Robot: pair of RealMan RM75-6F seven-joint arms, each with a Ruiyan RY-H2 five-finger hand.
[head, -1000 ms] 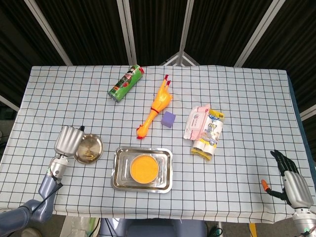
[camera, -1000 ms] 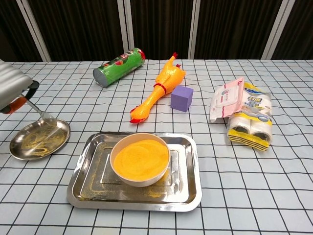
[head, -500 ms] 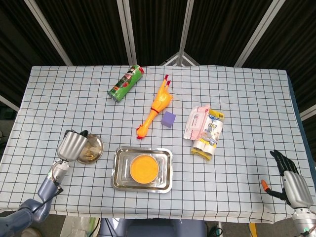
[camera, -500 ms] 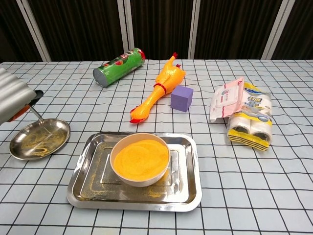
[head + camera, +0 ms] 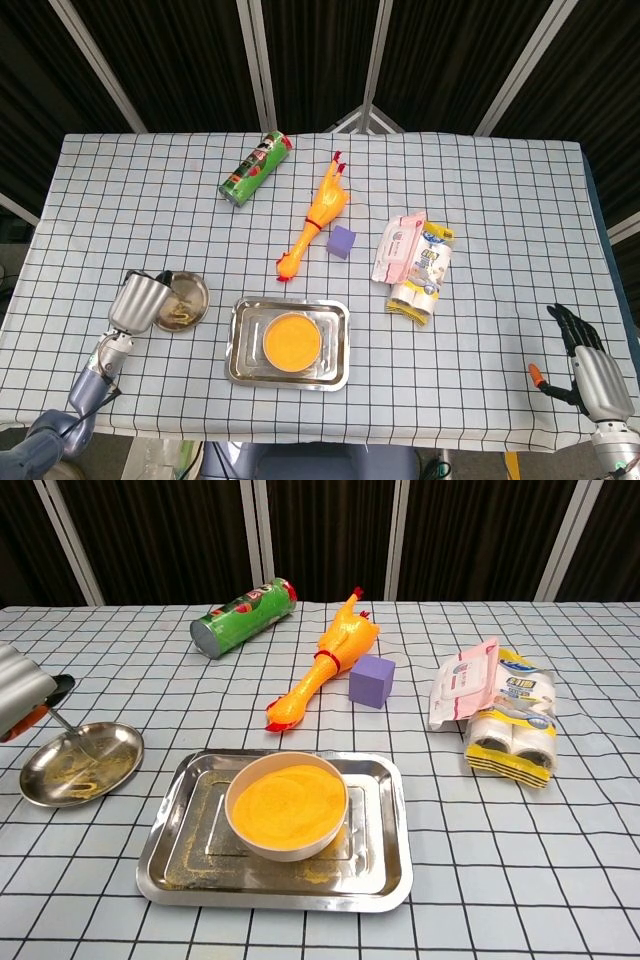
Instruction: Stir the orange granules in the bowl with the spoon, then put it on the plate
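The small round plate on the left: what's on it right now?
On the round plate lie scattered orange granules and the tip of the spoon, whose handle the left hand holds. In the head view that hand covers the plate's left edge, so that part is hidden.

The left hand [image 5: 137,298] sits at the near left of the scene, its silver back facing up and its dark fingers curled around the handle of a spoon [image 5: 62,723], which slants down and to the right from the grip. Its wrist and blue-grey forearm run back toward the near left corner. In the chest view only the edge of this hand [image 5: 22,691] shows at the left border. The right hand [image 5: 585,362] rests at the near right, dark fingers pointing away toward the far side, slightly spread, holding nothing.
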